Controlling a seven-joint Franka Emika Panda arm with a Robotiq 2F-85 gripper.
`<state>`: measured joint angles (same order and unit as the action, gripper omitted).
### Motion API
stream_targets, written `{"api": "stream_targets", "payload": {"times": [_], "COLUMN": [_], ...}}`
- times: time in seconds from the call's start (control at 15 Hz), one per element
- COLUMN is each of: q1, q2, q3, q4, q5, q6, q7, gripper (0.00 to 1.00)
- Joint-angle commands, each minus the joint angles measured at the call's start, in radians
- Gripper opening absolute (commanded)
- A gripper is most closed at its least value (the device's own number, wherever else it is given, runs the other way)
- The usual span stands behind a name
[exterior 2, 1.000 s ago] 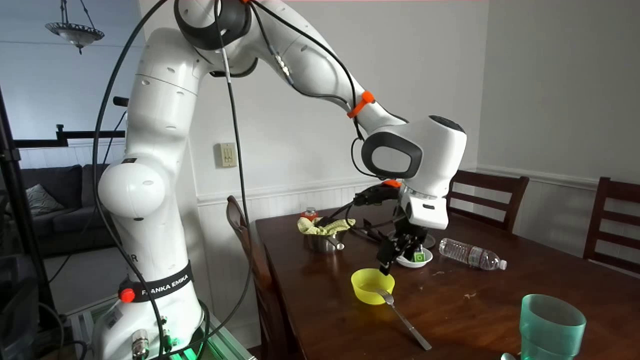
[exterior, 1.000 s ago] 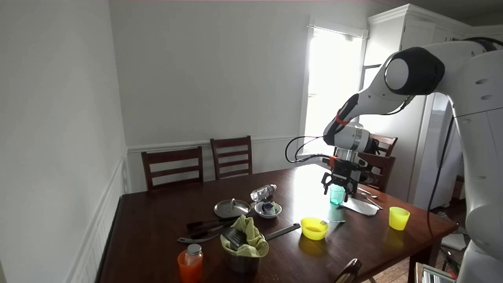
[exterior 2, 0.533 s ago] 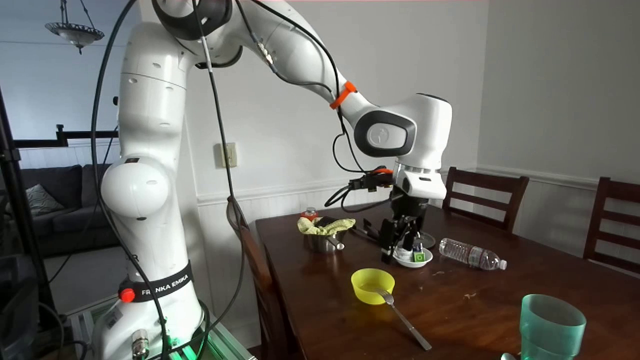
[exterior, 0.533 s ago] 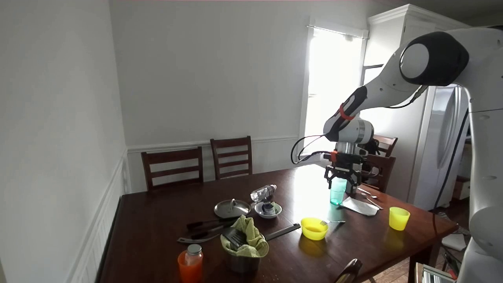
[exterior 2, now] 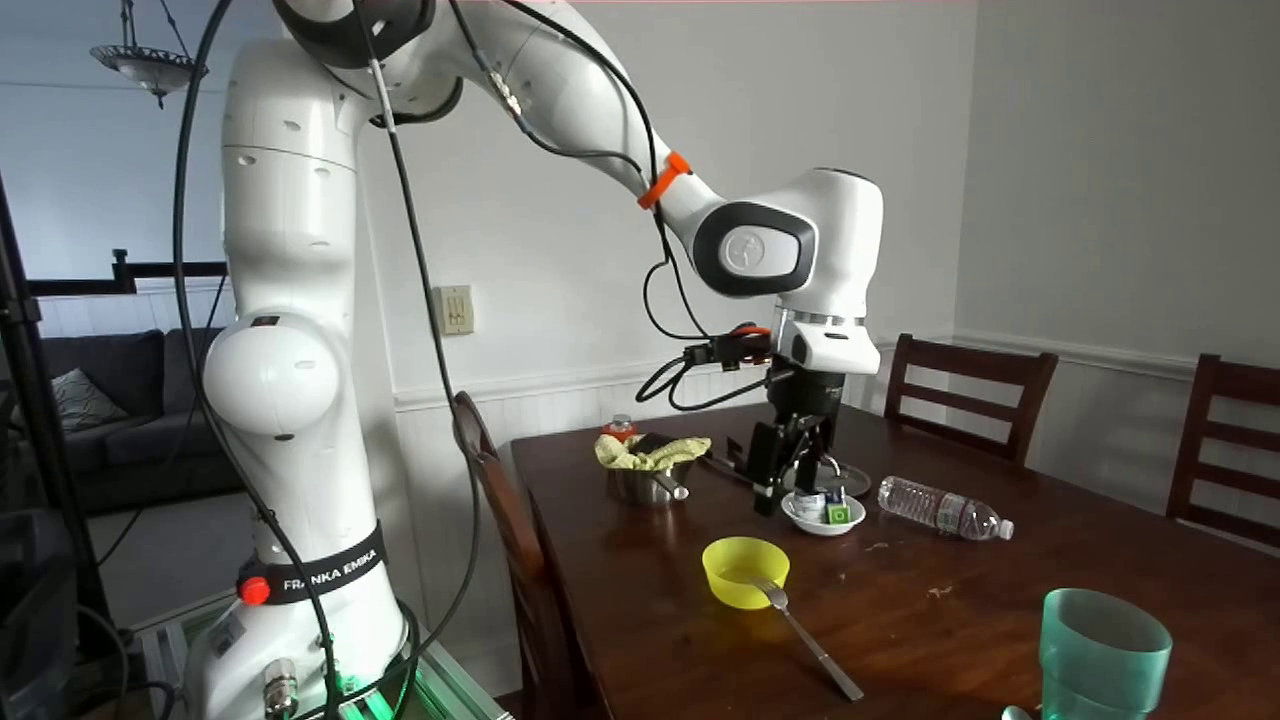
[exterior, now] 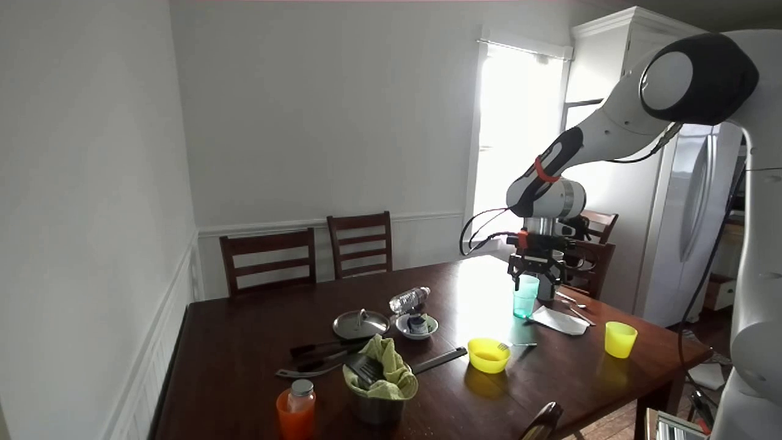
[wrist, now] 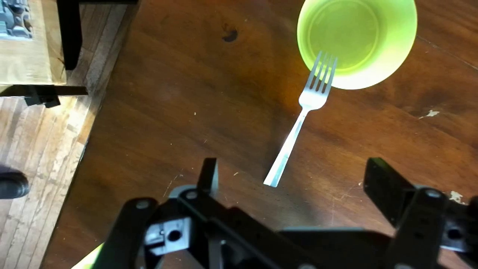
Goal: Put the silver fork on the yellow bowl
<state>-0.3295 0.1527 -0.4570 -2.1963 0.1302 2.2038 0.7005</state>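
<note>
The low yellow bowl (wrist: pixel 377 74) stands upright on the dark table in the wrist view. It also shows in both exterior views (exterior: pixel 487 365) (exterior 2: pixel 735 592). The silver fork (wrist: pixel 287 145) leans on the bowl's rim, its tines over the inside and its handle slanting down outside. It shows in both exterior views (exterior: pixel 520 344) (exterior 2: pixel 818 652). My gripper (wrist: pixel 293 175) is open and empty, its fingers wide apart above the table beyond the fork's handle end. In both exterior views (exterior: pixel 537 285) (exterior 2: pixel 782 500) it hangs upright above the table, apart from fork and bowl.
A teal cup (exterior 2: pixel 1105 655), a lying water bottle (exterior 2: pixel 945 508) and a white dish (exterior 2: pixel 822 527) with small items stand around. A pot (exterior: pixel 379 408) with a green cloth has its handle towards the bowl. A taller yellow cup (exterior: pixel 621 340) stands near the table edge.
My gripper has risen and drawn back from over the bowl and fork, turning from tilted to more upright. Fork, bowl and other objects have stayed in place.
</note>
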Motion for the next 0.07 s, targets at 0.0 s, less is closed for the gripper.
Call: {"api": "stream_targets", "payload": {"times": [0.0], "q1": [-0.015], "q2": [0.001], "q3": [0.015], "q4": [0.004], "q5": [-0.002], "q6": [-0.003], "q7": [0.001], "gripper": [1.00]}}
